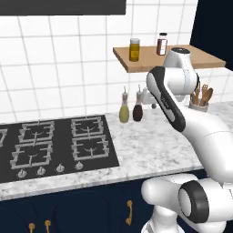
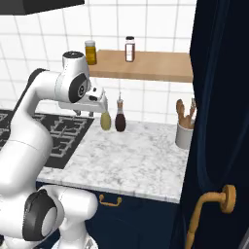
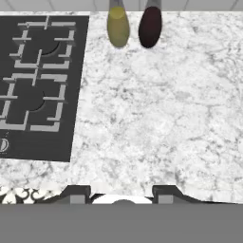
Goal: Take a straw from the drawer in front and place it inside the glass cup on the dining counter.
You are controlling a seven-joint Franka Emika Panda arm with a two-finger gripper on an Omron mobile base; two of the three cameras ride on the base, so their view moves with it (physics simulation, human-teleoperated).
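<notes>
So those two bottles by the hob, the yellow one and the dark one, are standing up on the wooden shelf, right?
Not on the shelf. The yellow bottle and the dark bottle stand on the marble worktop beside the hob, as the left base view shows. The wooden shelf holds two jars.

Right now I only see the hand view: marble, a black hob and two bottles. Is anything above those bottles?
Observer: Yes, a wooden shelf, with a yellow jar and a brown jar standing on it.
Operator: And further right?
Observer: A white crock holding wooden utensils stands on the counter there.
Operator: Anything lower down?
Observer: Under the counter's edge is a navy drawer front with a brass handle; it looks shut.
</notes>
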